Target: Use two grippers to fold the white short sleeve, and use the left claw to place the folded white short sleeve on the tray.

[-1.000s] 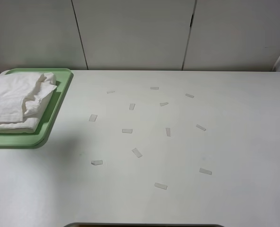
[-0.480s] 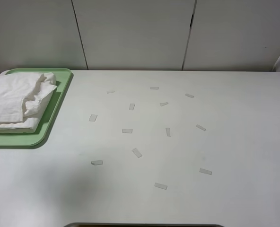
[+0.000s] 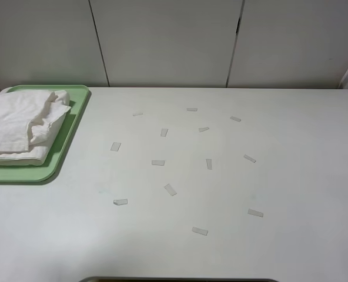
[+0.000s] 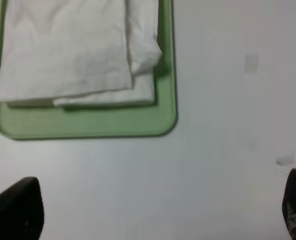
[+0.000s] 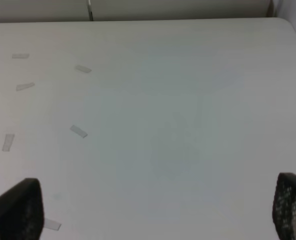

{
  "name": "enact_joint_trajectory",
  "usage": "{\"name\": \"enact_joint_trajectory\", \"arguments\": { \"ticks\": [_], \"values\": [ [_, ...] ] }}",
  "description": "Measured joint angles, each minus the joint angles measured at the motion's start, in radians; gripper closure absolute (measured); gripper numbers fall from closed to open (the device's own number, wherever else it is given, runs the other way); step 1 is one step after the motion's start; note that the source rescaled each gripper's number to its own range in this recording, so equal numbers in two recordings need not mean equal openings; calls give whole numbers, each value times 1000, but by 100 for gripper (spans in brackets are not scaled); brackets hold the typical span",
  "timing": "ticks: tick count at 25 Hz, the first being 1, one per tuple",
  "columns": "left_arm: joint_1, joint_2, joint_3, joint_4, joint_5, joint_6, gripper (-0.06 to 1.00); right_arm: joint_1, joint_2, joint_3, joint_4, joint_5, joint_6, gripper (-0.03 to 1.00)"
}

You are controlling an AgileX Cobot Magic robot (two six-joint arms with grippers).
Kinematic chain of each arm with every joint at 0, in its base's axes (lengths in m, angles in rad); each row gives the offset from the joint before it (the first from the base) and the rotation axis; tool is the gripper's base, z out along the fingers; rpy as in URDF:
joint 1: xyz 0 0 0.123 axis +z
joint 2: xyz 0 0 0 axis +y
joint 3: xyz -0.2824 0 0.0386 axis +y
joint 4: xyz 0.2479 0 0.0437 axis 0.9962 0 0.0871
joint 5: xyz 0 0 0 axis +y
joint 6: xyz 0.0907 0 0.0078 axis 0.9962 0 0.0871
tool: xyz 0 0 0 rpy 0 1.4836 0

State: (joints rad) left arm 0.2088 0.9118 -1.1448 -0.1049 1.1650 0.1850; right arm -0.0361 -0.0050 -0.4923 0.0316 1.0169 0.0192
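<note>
**Folded white shirt resting on the green tray, both grippers wide apart above the table**

A plain white, thin cotton short-sleeved T-shirt (image 3: 22, 124), folded into a soft, wrinkled rectangular bundle with layered edges, lies on a flat, pale green rectangular plastic tray (image 3: 64, 149) with rounded corners and a low raised rim. The shirt covers most of the tray, leaving a green strip bare along two sides. The tray sits at the far left corner of a smooth white table (image 3: 291, 176), near the pale panelled wall (image 3: 168, 41).

In the left wrist view, the shirt (image 4: 73, 50) and tray (image 4: 88, 125) lie beyond the left gripper (image 4: 160, 212). Its black fingertips (image 4: 18, 210) show only at the picture's two corners, spread wide and holding nothing, well clear of the tray.

The right gripper (image 5: 155, 210) hangs over bare table, its black textured fingertips (image 5: 290, 207) likewise spread wide and empty, far from the shirt.

Small pale tape strips (image 3: 170, 189) lie scattered flat across the middle of the table.
</note>
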Motion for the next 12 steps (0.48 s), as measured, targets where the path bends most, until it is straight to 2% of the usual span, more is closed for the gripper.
{"name": "enact_joint_trajectory", "arguments": {
  "ticks": [12],
  "values": [
    [0, -474, 385, -16, 0, 0, 0, 0, 0, 0, 0, 0, 0, -3]
  ]
}}
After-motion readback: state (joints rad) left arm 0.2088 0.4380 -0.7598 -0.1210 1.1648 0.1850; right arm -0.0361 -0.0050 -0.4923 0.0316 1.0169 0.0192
